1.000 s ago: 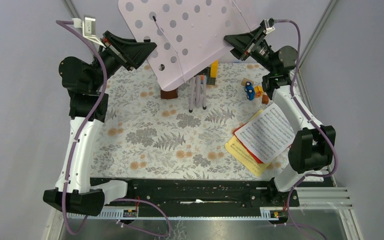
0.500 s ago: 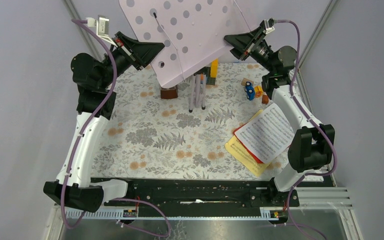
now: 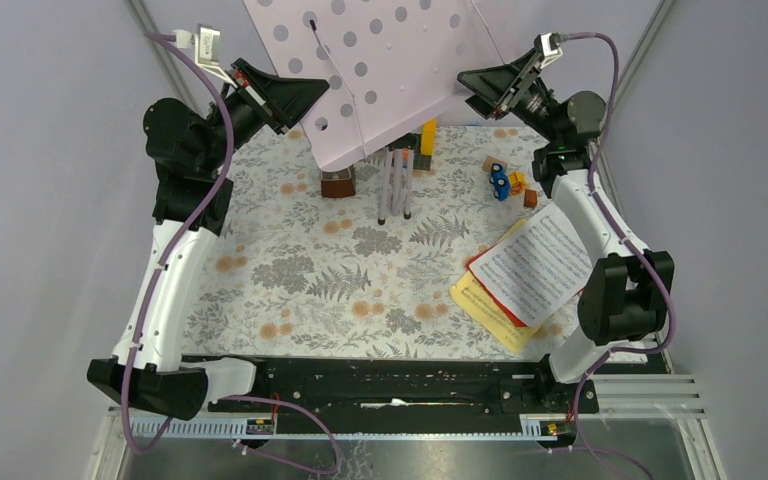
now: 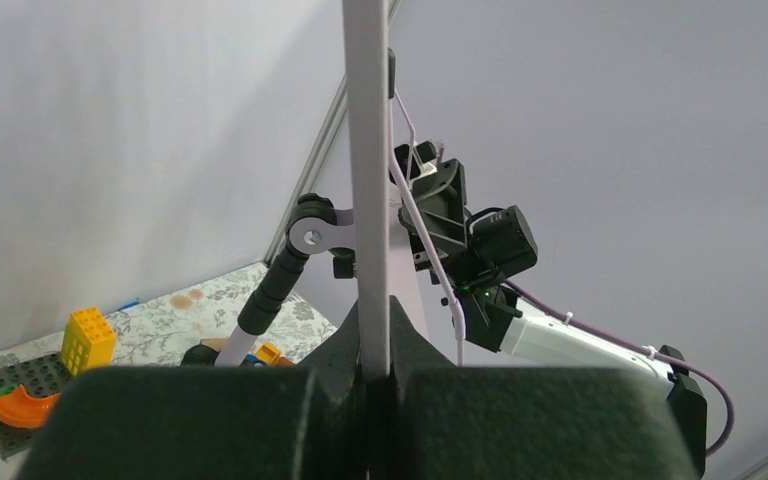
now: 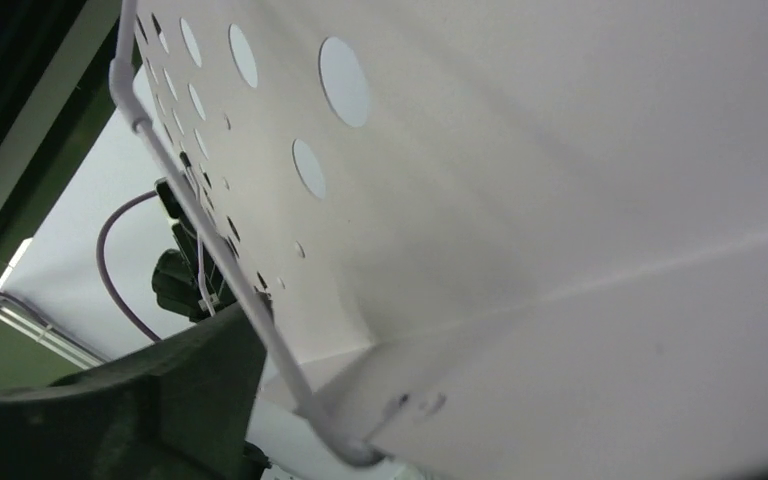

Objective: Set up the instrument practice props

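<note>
Pink perforated music-stand panel was held tilted above the far end of the floral cloth, between the two arms. The left gripper met its left edge; in the left wrist view the jaws were pressed together on that thin edge, pinching it. The right gripper lay at the panel's right edge – whether its jaws were spread or gripping could not be told (the right wrist view showed little beyond the panel's underside, its wire retainer and one dark finger). The lilac folding tripod hung below the panel's lower edge, legs bunched together, just beside the toy blocks. The sheet-music pages – white over red over yellow – lay fanned on the cloth near the right arm.
</note>
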`<state>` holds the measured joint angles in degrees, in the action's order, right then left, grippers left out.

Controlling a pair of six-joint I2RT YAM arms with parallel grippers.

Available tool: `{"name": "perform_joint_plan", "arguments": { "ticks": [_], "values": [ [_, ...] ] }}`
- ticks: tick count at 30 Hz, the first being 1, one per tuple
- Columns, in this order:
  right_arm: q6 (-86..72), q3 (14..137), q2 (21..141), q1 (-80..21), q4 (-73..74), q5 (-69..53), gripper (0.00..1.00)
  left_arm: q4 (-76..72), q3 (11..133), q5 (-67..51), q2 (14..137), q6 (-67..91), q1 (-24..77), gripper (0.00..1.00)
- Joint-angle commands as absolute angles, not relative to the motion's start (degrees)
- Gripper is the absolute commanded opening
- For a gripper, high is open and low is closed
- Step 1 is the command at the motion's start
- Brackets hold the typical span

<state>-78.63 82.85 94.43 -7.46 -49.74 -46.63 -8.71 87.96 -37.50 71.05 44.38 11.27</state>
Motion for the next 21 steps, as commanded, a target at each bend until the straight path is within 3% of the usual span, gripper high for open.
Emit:
{"name": "perform_joint_plan", "arguments": {
  "ticks": [1, 10, 18, 21],
  "values": [
    [-73.5, 81.8, 90.7, -5.2, -55.2, -50.6, 0.98, -6.6, 91.6, -34.1, 72.6, 42.9, 11.4, 0.0],
    [-68.3, 73.1, 85.2, -1.6, -59.1, -57.6, 0.99, -3.2, 93.9, -31.5, 73.7, 42.3, 11.4, 0.0],
    [-21.7, 65.0, 78.4, -5.0, -30.0, -55.7, 0.92, -2.2, 95.3, -32.4, 73.6, 42.9, 11.3, 0.0],
    [-9.8, 63.6, 80.6, -9.0, -26.7, -53.1, 0.9, -2.3, 95.4, -32.8, 73.6, 43.6, 11.3, 0.0]
  ]
}}
